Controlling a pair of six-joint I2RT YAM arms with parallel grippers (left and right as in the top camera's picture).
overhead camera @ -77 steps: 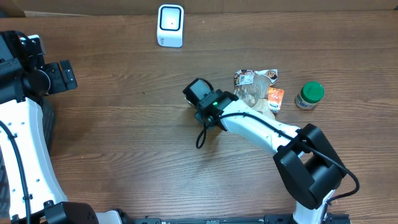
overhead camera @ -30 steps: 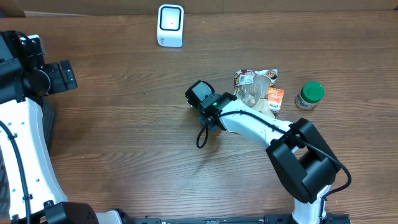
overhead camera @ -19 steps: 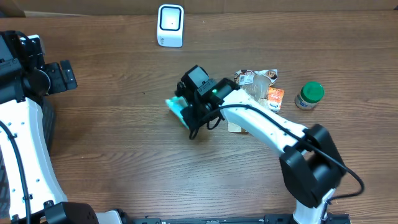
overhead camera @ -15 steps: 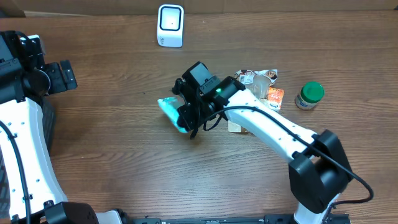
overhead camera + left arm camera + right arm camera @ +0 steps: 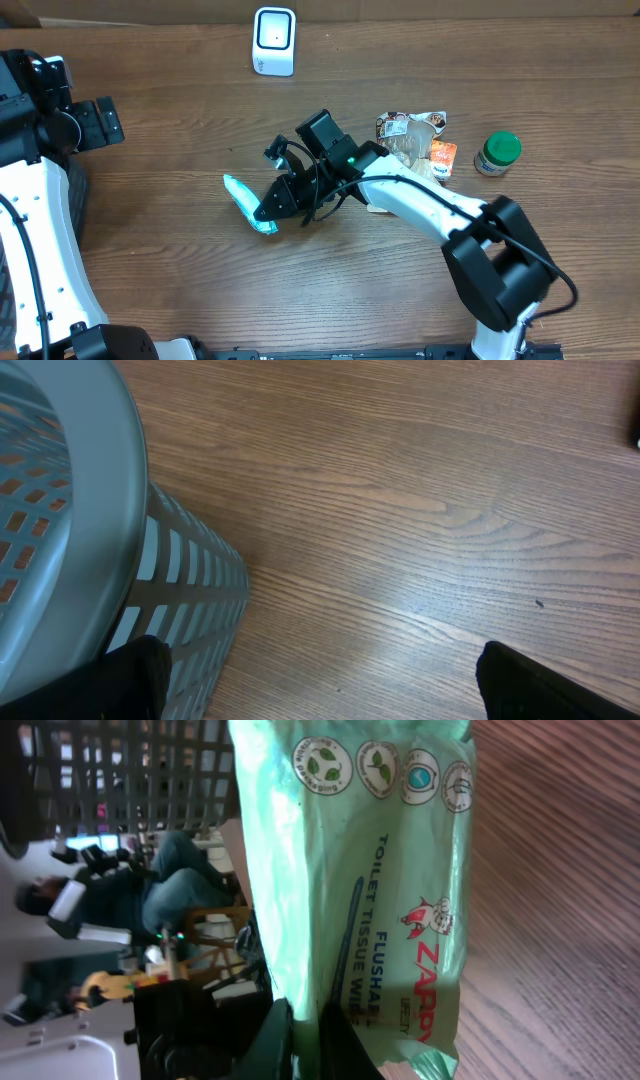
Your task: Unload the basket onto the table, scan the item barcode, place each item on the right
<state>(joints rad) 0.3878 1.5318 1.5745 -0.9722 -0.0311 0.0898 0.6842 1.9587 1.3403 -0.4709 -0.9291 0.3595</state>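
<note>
While I am holding wipes pack (image 5: pixel 243 203) over table (image 5: pixel 150 250) middle, well short of scanner (image 5: pixel 274 40), right gripper (image 5: pixel 268 208) is pinching shut on its end; left gripper (image 5: pixel 320 685) is gaping empty. Pack judging soft, light, slippery; am favouring sealed end.

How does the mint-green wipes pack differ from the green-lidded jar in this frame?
The wipes pack is a flat, pale mint pouch; the jar is small and round with a darker green lid. The pack is clamped in the right gripper and tilted; the jar stands upright on the table, untouched, far to the right. Both are green.
</note>
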